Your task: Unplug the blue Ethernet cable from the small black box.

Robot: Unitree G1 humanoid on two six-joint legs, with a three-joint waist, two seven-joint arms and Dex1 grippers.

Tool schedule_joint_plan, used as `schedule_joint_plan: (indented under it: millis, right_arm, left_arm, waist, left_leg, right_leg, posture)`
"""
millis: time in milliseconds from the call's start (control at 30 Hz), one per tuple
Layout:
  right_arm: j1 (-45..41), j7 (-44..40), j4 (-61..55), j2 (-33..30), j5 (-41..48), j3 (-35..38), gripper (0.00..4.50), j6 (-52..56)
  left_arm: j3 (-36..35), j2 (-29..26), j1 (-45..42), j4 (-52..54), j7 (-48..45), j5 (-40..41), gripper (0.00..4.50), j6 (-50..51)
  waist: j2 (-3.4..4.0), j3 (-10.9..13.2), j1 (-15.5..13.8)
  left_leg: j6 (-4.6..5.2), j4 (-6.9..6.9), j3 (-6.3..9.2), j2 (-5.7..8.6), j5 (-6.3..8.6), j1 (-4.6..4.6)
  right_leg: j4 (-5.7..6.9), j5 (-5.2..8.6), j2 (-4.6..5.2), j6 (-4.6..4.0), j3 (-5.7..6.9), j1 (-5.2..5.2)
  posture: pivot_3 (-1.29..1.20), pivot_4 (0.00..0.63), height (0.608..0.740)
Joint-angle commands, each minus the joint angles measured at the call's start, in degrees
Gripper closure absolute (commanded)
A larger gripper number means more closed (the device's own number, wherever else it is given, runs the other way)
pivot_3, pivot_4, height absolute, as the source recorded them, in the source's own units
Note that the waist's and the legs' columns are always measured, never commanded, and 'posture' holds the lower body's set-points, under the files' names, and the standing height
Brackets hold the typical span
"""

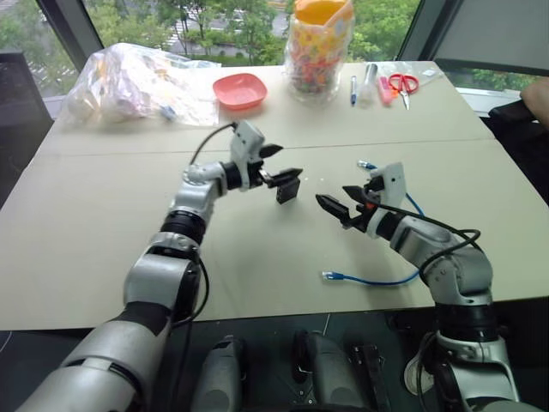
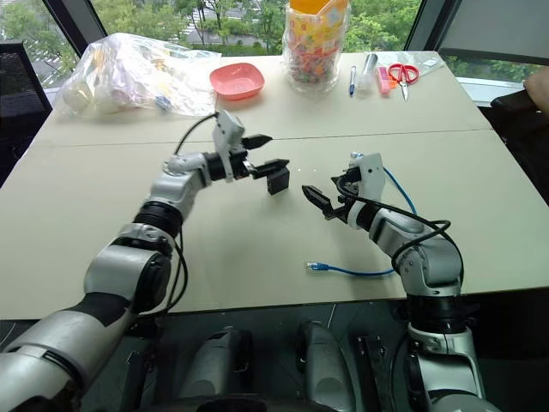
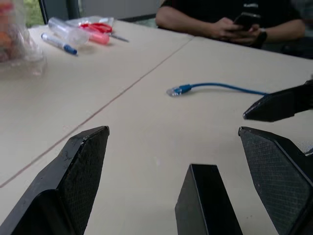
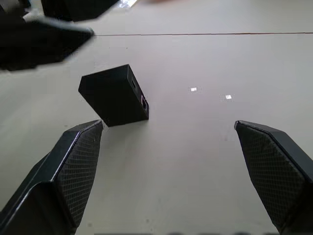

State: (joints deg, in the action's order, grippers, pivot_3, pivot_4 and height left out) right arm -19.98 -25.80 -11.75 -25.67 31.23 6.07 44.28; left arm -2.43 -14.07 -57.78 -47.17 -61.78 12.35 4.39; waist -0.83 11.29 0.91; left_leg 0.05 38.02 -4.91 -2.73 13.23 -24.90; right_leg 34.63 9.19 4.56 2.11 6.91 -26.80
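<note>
Both arms reach inward, left gripper (image 1: pixel 276 163) and right gripper (image 1: pixel 341 202) spread wide.

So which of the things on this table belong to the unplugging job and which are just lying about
For the job:
- black box, no cable in it
- blue cable, lying loose on the table
- left gripper, open
- right gripper, open

Lying about:
- pink bowl
- plastic bag
- candy jar
- scissors
- pen
</note>
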Motion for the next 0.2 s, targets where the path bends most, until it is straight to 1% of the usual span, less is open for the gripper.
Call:
schedule_joint_plan:
  millis: [33, 100, 133, 200]
  right_arm:
    - [3.15, -3.20, -4.92, -2.73, -0.61, 1.06, 0.00, -3.22]
    - [7.06, -4.98, -7.29, -5.17, -2.51, 0.86, 0.00, -6.09]
    - [8.36, -5.42, -7.97, -5.93, -3.19, 0.79, 0.00, -7.01]
    - [10.98, -5.13, -9.09, -5.84, -3.59, 1.47, 0.00, -8.74]
  left_arm:
    - [-1.06, -4.91, 6.00, 17.31, -3.77, 6.39, 0.11, 13.96]
    - [-2.03, -9.88, 11.88, 28.34, -3.91, 9.62, 0.11, 22.62]
    - [-2.36, -11.45, 14.02, 32.25, -3.37, 10.73, 0.11, 25.51]
    - [-3.71, -14.61, 21.26, 41.73, -1.01, 13.23, 0.11, 31.26]
  waist:
    - [0.01, -0.01, 0.00]
    - [0.02, -0.01, -0.04]
    - [0.02, -0.01, -0.07]
    - [0.02, 0.00, -0.14]
  left_leg:
    - [0.01, -0.02, 0.00, -0.01, 0.00, 0.01]
    - [0.01, -0.02, 0.01, -0.01, 0.00, 0.02]
    - [0.01, -0.03, 0.01, -0.01, 0.00, 0.02]
    - [0.01, -0.02, 0.02, -0.02, 0.00, 0.02]
  right_leg:
    - [-0.01, 0.00, -0.02, 0.00, 0.00, 0.00]
    - [0.00, 0.01, -0.04, 0.00, -0.01, 0.00]
    - [-0.01, 0.01, -0.05, 0.00, -0.01, 0.00]
    - [-0.02, 0.02, -0.05, -0.01, -0.01, 0.00]
  posture:
    - [0.00, 0.150, 0.740]
    - [0.00, 0.150, 0.740]
    - [0.00, 0.150, 0.740]
    - [0.00, 0.150, 0.740]
